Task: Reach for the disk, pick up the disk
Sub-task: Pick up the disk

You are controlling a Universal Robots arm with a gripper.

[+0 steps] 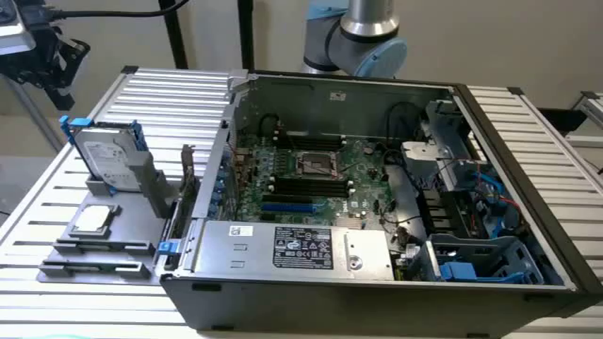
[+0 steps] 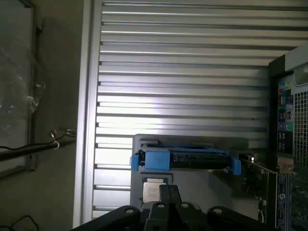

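Note:
The disk (image 1: 109, 159), a silver-grey drive with a white label in a bright blue caddy, stands on edge in a grey fixture (image 1: 132, 205) on the slatted table, at the exterior view's left of the open computer case. In the wrist view I look down on the disk's (image 2: 185, 159) blue-framed top edge. My gripper (image 1: 62, 92) hangs high above the table's corner, up and to the exterior view's left of the disk, well apart from it. The wrist view has the gripper (image 2: 168, 191) with its two black fingers pressed together, shut and holding nothing.
A small square silver chip (image 1: 94, 220) lies on the grey fixture in front of the disk. The open computer case (image 1: 377, 176) shows its motherboard and a silver power supply (image 1: 292, 247) with a black label. The table edge (image 2: 86, 120) drops to the floor beside the gripper.

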